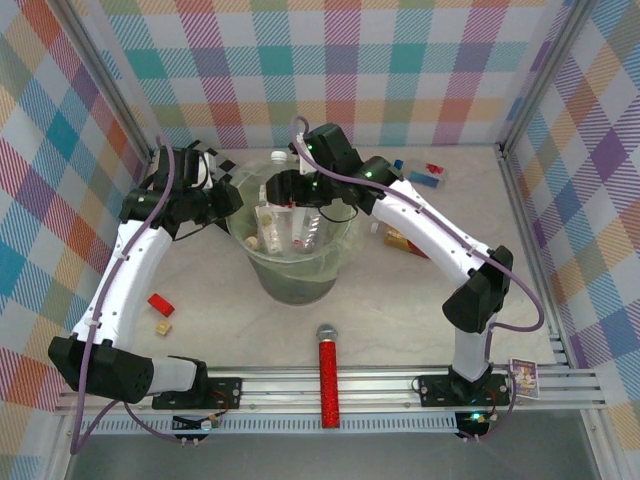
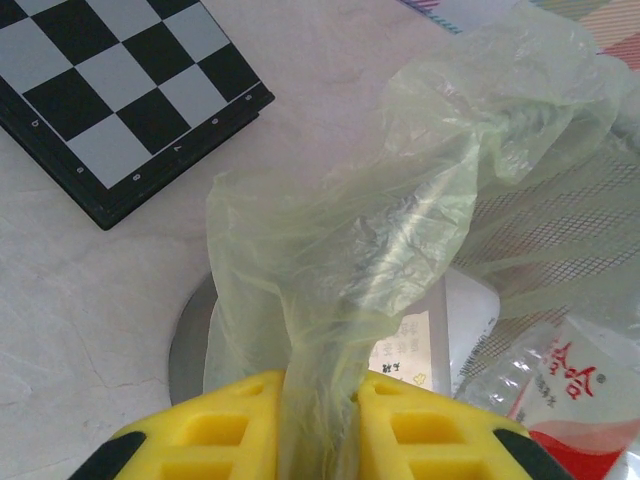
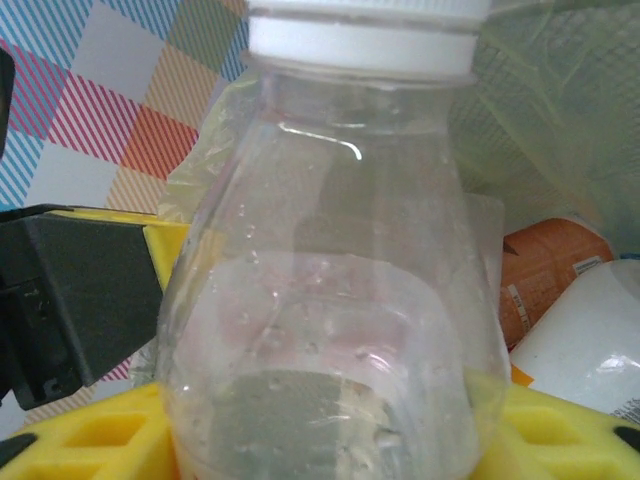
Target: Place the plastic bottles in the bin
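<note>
Left end effector point(image 2: 318, 390) pinches the liner point(image 2: 400, 230), seemingly spreading the bin point(image 1: 300, 285) beneath the right end effector point(image 3: 335, 425), which grips a clear bottle point(image 3: 320, 250).

Glossy clear plastic bottle point(image 3: 330, 300), crinkled translucent plastic bin liner point(image 2: 340, 250).

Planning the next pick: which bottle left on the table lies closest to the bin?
The orange-labelled bottle just right of the bin; the blue- and red-labelled bottles lie farther back and farther right.

The left arm point(image 1: 120, 270) and right arm point(image 1: 440, 235) arch from the frame's bottom corners toward its centre. The left jaws pinch a thin liner point(image 2: 340, 250); the right jaws straddle a bottle point(image 3: 330, 300), grip unclear.
</note>
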